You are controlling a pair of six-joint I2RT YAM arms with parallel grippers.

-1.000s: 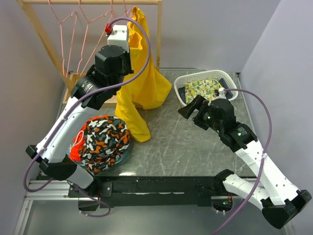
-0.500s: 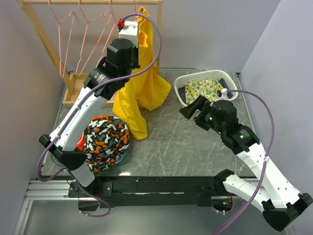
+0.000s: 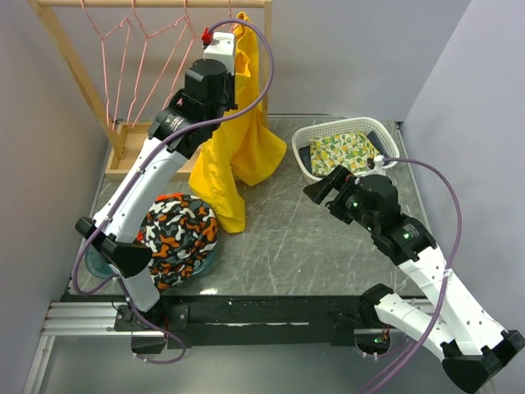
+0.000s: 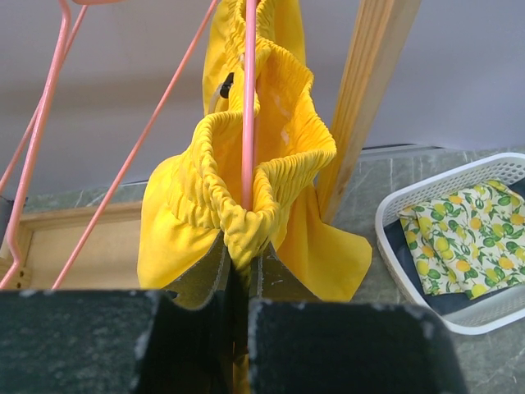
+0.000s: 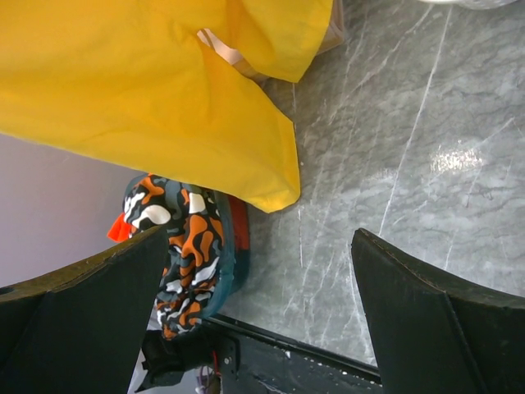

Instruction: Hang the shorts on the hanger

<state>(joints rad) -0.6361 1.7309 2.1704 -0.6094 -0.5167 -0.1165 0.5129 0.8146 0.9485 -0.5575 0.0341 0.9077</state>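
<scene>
The left claw (image 4: 243,289) is clenched on the gathered waistband of the shorts (image 4: 283,152), high up beside the right-hand post of the wooden rack (image 3: 72,75). It grips the elastic hem at its lowest fold, and this seems meant to stretch the waist opening over the pink hanger (image 4: 248,98). In the left wrist view one wire of that hanger runs straight down into the opening, with ruffled fabric bunched on either side of it. Whether the wire already bears the garment's weight cannot be told.

The right claw (image 3: 326,187) is released, jaws spread wide and grasping nothing. It hangs over the tabletop (image 3: 303,242) well to the right of the rack, probably waiting clear of the hanging cloth until it is needed.

The shorts are bright, plain yellow, soft and thin. They fall from the top of the rack in long loose folds, and one leg trails to the tabletop in front of the rack's base. The waistband is tightly shirred, so it will likely stretch and spring back when let go.
</scene>
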